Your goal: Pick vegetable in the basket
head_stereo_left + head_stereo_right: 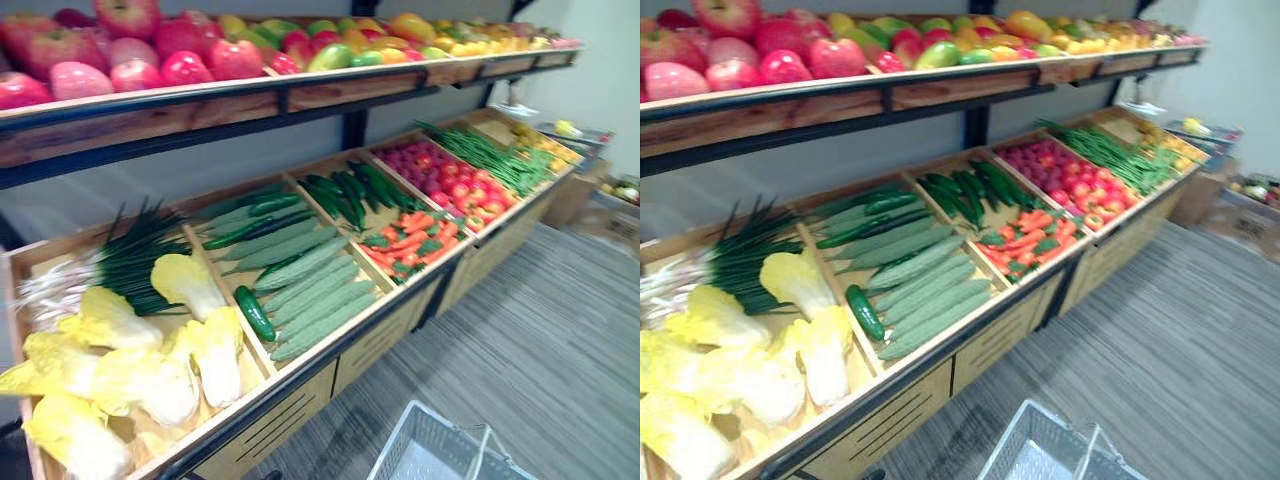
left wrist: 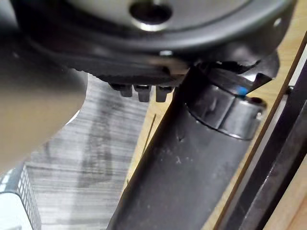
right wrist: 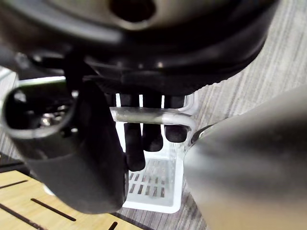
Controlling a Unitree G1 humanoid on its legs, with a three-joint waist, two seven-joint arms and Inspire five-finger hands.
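Wooden bins (image 1: 372, 312) hold bumpy cucumbers (image 1: 310, 290); plastic basket (image 1: 408, 438) nearby.

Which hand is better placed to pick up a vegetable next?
Left, probably. The right hand is curled round the handle of the basket, carrying it. The left hand hangs beside the wooden stand with nothing in it.

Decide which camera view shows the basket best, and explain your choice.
The right wrist view: the basket hangs close below the right hand, whose fingers curl round its handle. Both eye views cut it off at the bottom edge; the left wrist view catches one corner.
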